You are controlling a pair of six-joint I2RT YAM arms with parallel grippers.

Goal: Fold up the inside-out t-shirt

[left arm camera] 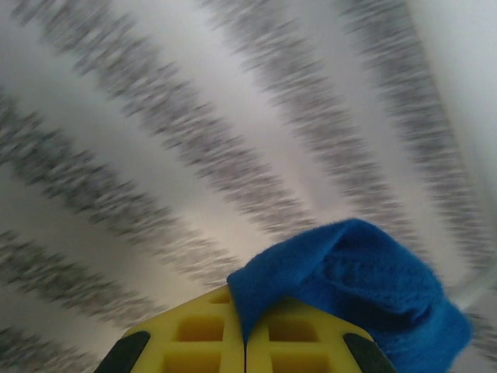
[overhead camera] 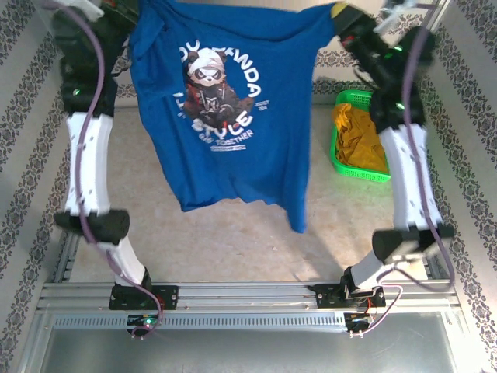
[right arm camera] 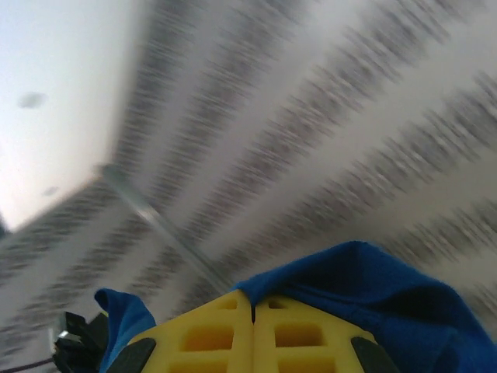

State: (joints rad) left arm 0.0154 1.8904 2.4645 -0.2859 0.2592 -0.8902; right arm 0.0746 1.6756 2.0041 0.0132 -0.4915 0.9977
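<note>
A royal-blue short-sleeved cotton t-shirt [overhead camera: 225, 109] with a black-and-white panda print is held up high and spread wide between the two arms, print towards the overhead camera. Its top edge is stretched nearly straight from one claw to the other. The lower hem hangs uneven, with the right corner dropped lower than the left. Whether the hem touches the surface cannot be told.

Under and in front of the cloth, a broad stretch of the beige table [overhead camera: 233, 249] is left bare, right down to the arm bases. On the right, a green plastic mesh basket [overhead camera: 338, 167] is parked just beside the right arm, with a mustard-yellow crumpled garment [overhead camera: 361, 136] heaped inside. The grey-patterned walls [overhead camera: 23, 116] are seen close on both sides.

Now the claws. The left gripper [left arm camera: 245, 330] is seen from its wrist with its yellow fingers [left arm camera: 202, 330] pressed together and a fold of blue cloth pinched between them. The right gripper [right arm camera: 252, 315] is clamped the same way, with blue fabric bunched over and around its closed fingers [right arm camera: 299, 334].
</note>
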